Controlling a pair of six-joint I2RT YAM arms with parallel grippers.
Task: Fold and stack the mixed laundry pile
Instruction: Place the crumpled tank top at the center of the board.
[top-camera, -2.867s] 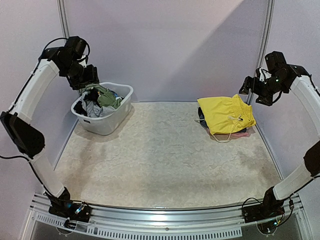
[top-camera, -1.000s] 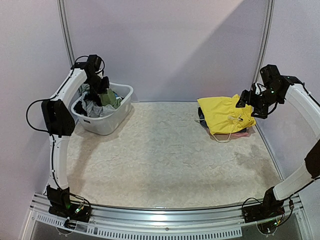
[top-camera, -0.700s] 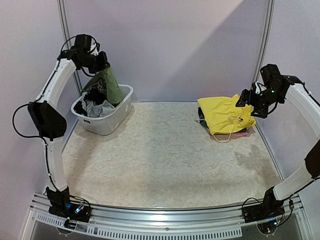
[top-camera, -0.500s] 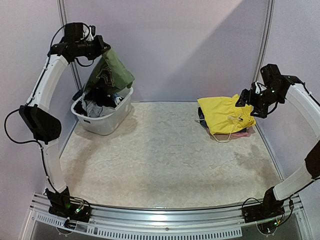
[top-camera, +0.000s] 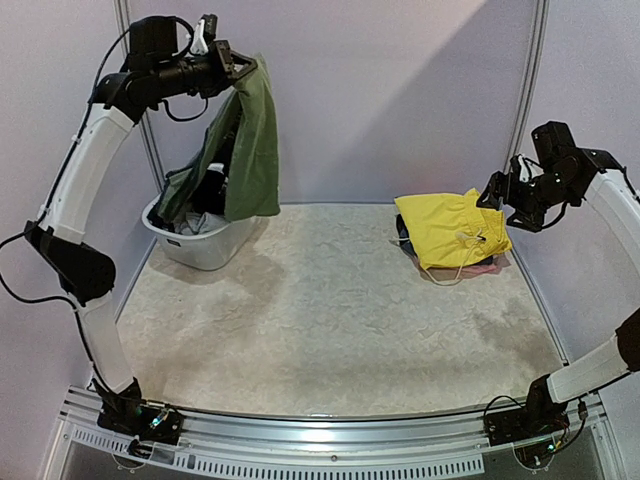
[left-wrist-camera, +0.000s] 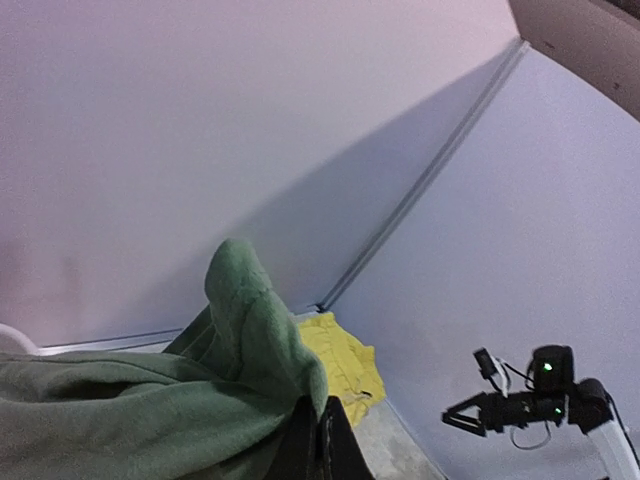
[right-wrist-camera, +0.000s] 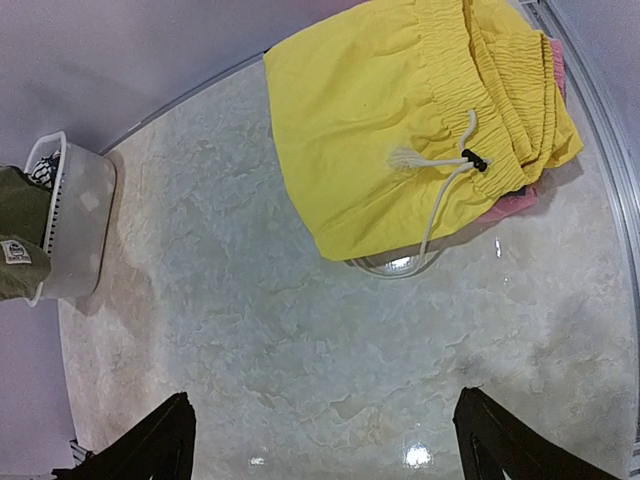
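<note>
Marbled tabletop (top-camera: 330, 320) | olive T-shirt (top-camera: 258, 150) label (right-wrist-camera: 14, 251) unreadable | left tool (top-camera: 238, 68) pinching shirt

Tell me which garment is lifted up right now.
The olive-green garment, hanging from the left gripper over the white tub; the yellow one lies flat.

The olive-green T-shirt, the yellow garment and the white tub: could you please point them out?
olive-green T-shirt (top-camera: 258, 150), top external view, hanging middle.
yellow garment (right-wrist-camera: 370, 140), right wrist view, flat front panel.
white tub (top-camera: 203, 252), top external view, near wall.
</note>
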